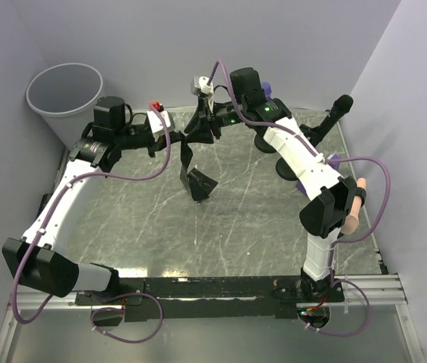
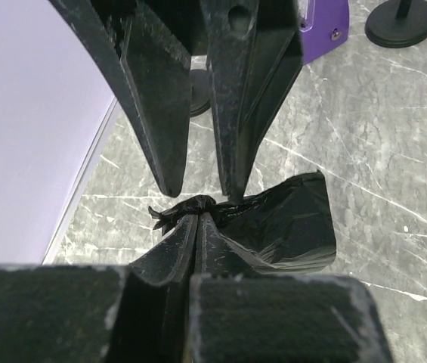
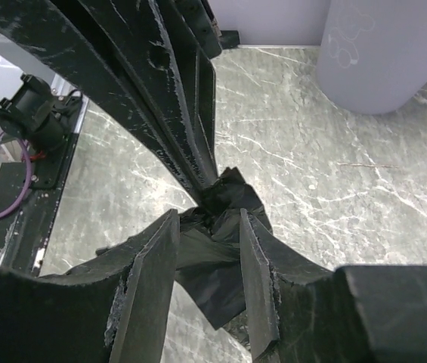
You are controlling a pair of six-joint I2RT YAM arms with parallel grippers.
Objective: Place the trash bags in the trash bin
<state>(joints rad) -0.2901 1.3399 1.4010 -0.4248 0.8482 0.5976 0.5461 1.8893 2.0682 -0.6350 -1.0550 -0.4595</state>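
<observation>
Our left hand [image 2: 198,219] pinches the trash bag [image 2: 289,219] over the surface [image 1: 273,227]; our right hand [image 3: 207,227] straddles it, parted. We need height to clear the rim of the trash bin [image 1: 66,94]

Left jaws clamped, right jaws apart, tip-to-tip.
</observation>
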